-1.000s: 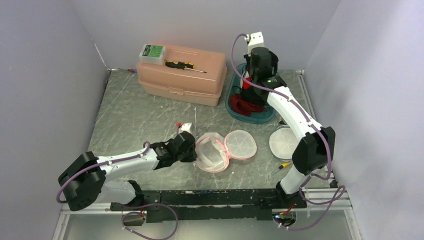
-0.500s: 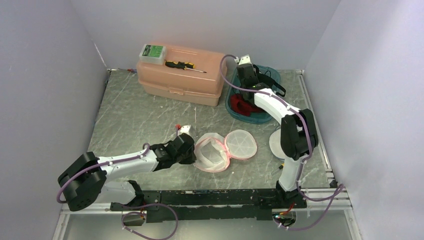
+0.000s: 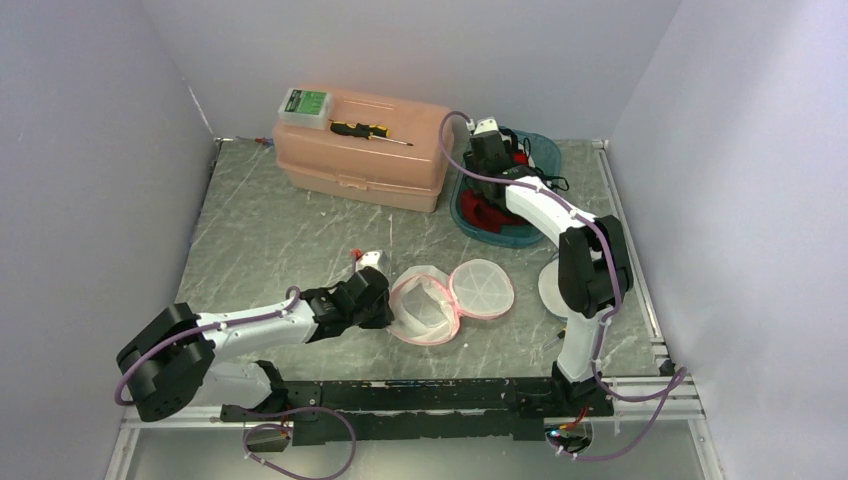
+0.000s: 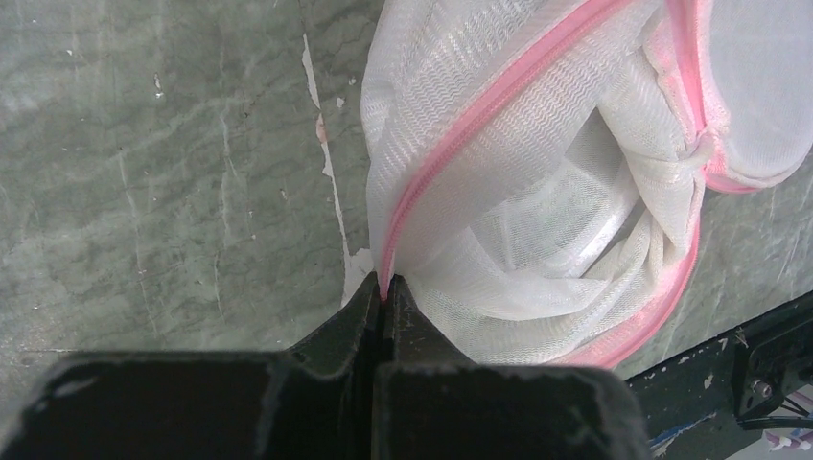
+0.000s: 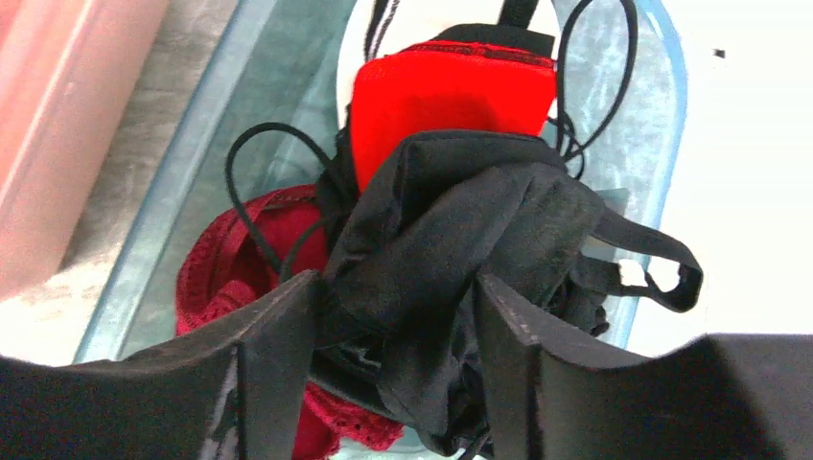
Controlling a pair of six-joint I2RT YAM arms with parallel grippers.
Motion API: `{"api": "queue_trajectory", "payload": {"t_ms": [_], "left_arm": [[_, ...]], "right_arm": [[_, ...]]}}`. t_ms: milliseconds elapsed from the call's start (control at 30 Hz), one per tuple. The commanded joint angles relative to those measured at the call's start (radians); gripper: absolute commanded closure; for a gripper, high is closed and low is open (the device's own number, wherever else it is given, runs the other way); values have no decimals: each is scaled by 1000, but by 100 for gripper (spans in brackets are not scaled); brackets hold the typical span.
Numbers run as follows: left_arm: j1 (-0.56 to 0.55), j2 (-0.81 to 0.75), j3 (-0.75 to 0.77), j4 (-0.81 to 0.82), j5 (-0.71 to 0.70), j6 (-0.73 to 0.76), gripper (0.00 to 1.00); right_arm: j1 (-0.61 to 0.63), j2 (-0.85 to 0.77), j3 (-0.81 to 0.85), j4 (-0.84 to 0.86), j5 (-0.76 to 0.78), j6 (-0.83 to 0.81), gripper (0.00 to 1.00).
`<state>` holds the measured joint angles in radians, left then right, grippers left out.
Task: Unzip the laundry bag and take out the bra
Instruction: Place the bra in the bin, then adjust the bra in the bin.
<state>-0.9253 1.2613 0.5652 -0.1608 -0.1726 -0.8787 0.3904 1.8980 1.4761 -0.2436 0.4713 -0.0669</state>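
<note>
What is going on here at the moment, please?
The left gripper is shut on the zipper edge of the unzipped mesh laundry bag on the table. The right gripper is open over the teal tray at the back, straddling a black bra lying among red garments.

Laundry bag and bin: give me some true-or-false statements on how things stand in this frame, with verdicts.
1. The left gripper is shut on the pink zipper edge of the laundry bag. True.
2. The laundry bag is zipped shut. False: it lies open, with its round lid flipped aside.
3. The right gripper is over the bin, fingers apart. True.
4. The screwdriver lies on the table. False: it lies on top of the toolbox.
5. The bin holds only black clothing. False: a red garment lies there with the black garment.
</note>
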Motion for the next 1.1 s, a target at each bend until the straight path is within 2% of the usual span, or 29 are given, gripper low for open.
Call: {"api": "queue_trajectory", "payload": {"t_ms": [0,100,133,267,400,467,500,567,633,733,933,1067], "left_arm": [[-1,14,16,41,25,-3,97],[1,18,23,40,30,1,97],[0,17,27,37,32,4,97],[1,9,34,28,42,12,97],[0,-9,37,22,42,20,97],[0,-16,43,11,33,20,97],[0,-19,45,6,29,20,97],[0,-24,50,-7,19,20,97],[0,-29,57,-23,11,23,97],[0,-40,62,-42,-1,21,97],[0,-67,64,-83,-33,18,97],[1,-85,61,-112,-44,16,97]], "right_arm": [[20,-73,68,-48,-67,62,34],[32,-125,85,-95,-94,107,18],[33,-155,82,-102,-115,122,8],[20,-281,46,-108,-208,185,6],[-115,-432,-74,-6,-466,358,9],[-194,-477,-181,121,-604,463,20],[-227,-484,-214,161,-660,514,33],[-282,-477,-263,226,-703,600,66],[-322,-447,-289,291,-740,656,84],[-343,-374,-279,330,-767,697,91],[-335,-219,-237,357,-780,766,91],[-285,-137,-185,288,-739,729,91]]}}
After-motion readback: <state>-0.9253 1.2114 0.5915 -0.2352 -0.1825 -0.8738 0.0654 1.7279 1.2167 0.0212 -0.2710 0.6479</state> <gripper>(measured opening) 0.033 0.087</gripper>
